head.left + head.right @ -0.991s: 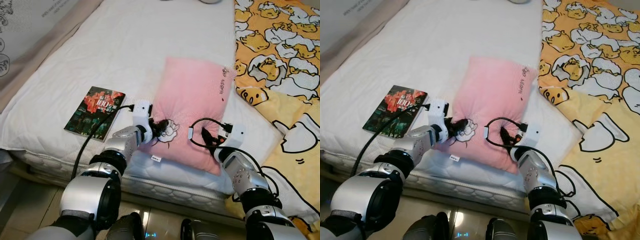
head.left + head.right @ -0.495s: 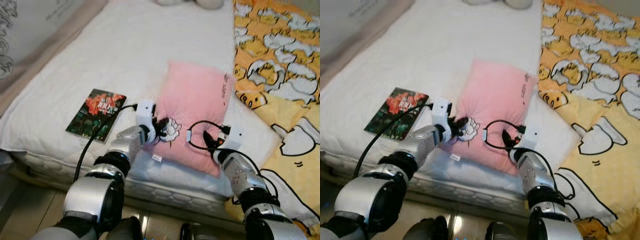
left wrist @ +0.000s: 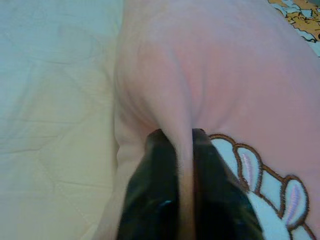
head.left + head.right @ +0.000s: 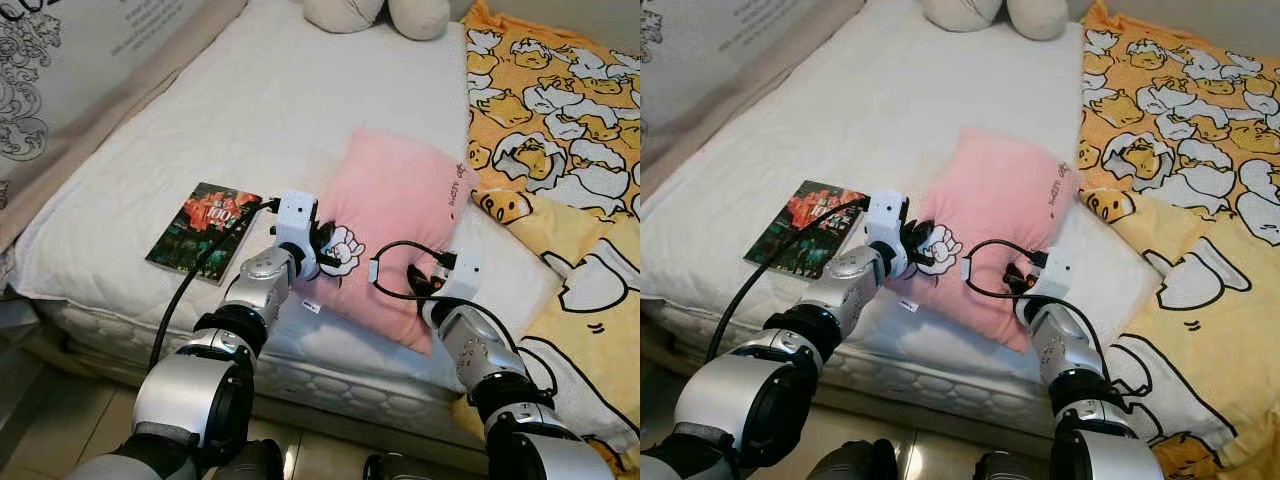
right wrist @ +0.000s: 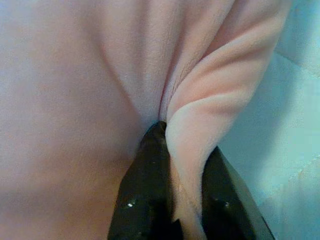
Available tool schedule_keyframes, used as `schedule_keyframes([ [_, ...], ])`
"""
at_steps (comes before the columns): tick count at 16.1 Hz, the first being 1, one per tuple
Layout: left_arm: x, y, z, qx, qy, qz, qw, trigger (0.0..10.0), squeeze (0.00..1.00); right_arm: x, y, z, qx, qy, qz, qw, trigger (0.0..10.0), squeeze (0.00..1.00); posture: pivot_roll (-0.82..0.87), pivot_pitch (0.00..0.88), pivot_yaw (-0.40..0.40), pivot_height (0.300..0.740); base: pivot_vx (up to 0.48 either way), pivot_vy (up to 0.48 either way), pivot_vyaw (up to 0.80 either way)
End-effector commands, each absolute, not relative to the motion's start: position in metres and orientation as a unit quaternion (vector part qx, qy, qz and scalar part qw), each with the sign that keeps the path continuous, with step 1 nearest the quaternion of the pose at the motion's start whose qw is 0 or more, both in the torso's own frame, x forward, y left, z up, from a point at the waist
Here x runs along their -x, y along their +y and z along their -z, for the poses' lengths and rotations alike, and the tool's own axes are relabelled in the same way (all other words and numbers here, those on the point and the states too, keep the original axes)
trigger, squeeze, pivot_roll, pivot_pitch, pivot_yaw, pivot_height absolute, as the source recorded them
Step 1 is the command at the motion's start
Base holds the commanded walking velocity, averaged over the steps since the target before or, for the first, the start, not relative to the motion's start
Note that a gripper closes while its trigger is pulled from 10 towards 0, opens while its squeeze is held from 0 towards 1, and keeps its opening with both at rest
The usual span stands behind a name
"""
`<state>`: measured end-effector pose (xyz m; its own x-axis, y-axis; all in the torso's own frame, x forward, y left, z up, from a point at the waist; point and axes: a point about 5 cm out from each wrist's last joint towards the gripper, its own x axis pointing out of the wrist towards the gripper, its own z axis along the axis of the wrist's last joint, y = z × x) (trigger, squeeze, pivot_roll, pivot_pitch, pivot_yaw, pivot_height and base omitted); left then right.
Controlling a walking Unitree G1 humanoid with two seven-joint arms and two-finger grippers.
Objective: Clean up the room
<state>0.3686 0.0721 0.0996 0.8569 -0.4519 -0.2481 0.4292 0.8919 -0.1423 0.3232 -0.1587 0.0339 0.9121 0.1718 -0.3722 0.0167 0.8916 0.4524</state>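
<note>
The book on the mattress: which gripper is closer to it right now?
Left. The left gripper pinches the pink pillow's near-left corner, just beside the book. The right gripper pinches the pillow's near-right edge, across the pillow from it.

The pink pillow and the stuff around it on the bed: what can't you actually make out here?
- Pink pillow: its underside lies hidden against the mattress.
- Book: the cover text is too small to read in the eye views, and a black cable crosses it.
- Plush toy: cut off by the top edge.
- Left hand and right hand: fingertips buried in pinched pillow folds.
</note>
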Motion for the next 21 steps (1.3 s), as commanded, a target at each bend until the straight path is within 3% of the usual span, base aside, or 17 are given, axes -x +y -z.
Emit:
schedule_keyframes([
  [1, -0.368, 0.071, -0.1, 0.037, 0.133, 0.229, 0.964, 0.0, 0.0, -0.319, -0.154, -0.027, -0.233, 0.224, -0.042, 0.945, 0.0, 0.15, -0.05, 0.0, -0.015, 0.74, 0.0, 0.0, 0.0],
  [9, -0.368, 0.071, -0.1, 0.037, 0.133, 0.229, 0.964, 0.0, 0.0, -0.319, -0.154, -0.027, -0.233, 0.224, -0.042, 0.945, 0.0, 0.15, -0.05, 0.0, -0.015, 0.74, 0.0, 0.0, 0.0],
  [10, -0.381, 0.077, -0.129, 0.024, 0.067, 0.227, 0.971, 0.0, 0.0, -0.344, -0.164, -0.071, -0.18, 0.12, -0.043, 0.975, 0.0, 0.0, -0.04, 0.0, 0.025, 0.74, 0.0, 0.0, 0.0],
  [12, -0.395, 0.084, -0.17, -0.007, -0.009, 0.235, 0.972, 0.0, 0.0, -0.362, -0.174, -0.137, -0.108, -0.024, -0.048, 0.993, 0.0, 0.0, -0.04, 0.0, 0.024, 0.74, 0.0, 0.0, 0.0],
  [17, -0.396, 0.088, -0.175, -0.015, -0.029, 0.229, 0.973, 0.0, 0.0, -0.353, -0.169, -0.141, -0.049, -0.051, -0.052, 0.996, 0.0, 0.0, -0.04, 0.0, 0.025, 0.74, 0.0, 0.0, 0.0],
  [21, -0.394, 0.089, -0.18, -0.058, -0.056, 0.251, 0.965, 0.0, 0.0, -0.339, -0.158, -0.136, -0.02, -0.064, -0.055, 0.996, 0.0, 0.0, -0.04, 0.0, 0.029, 0.74, 0.0, 0.472, 0.0],
])
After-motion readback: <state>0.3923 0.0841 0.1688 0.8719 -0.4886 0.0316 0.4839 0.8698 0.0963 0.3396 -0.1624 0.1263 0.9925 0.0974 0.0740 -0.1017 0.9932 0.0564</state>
